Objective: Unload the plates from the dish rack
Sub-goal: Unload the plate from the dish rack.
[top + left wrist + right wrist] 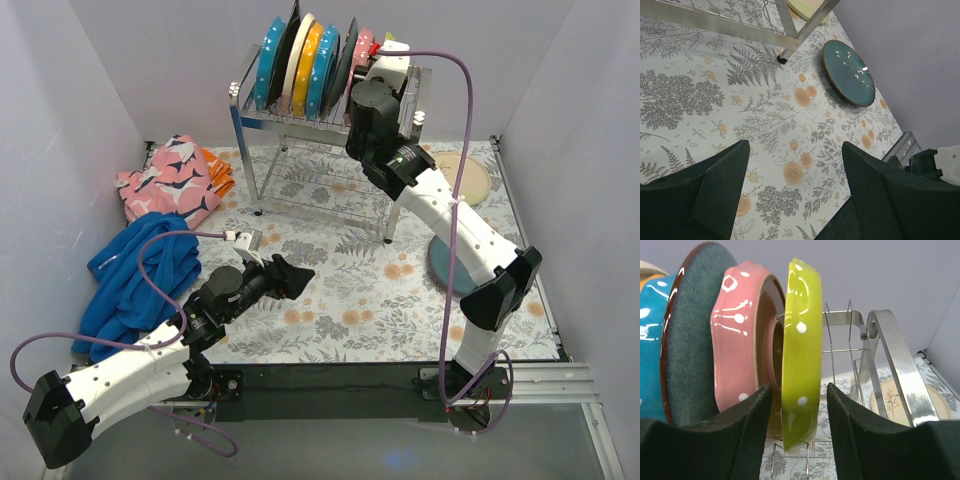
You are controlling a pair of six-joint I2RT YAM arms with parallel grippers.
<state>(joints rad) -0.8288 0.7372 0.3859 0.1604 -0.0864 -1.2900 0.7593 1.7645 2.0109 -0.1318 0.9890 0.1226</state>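
Note:
The chrome dish rack (300, 120) stands at the back and holds several upright plates: teal (268, 62), cream, orange (311, 70), dark, pink (364, 45) and lime green. My right gripper (799, 386) is open, with one jaw on each side of the lime green plate (800, 340), the last one at the rack's right end. The pink plate (737, 330) stands just left of it. My left gripper (795, 146) is open and empty, low over the floral tablecloth in front of the rack (790, 30). It also shows in the top view (300, 275).
A teal plate (848, 73) lies flat on the table at the right, partly under my right arm in the top view (445, 268). A cream plate (465, 178) lies beyond it. A pink patterned cloth (170, 180) and a blue cloth (135, 275) lie at the left.

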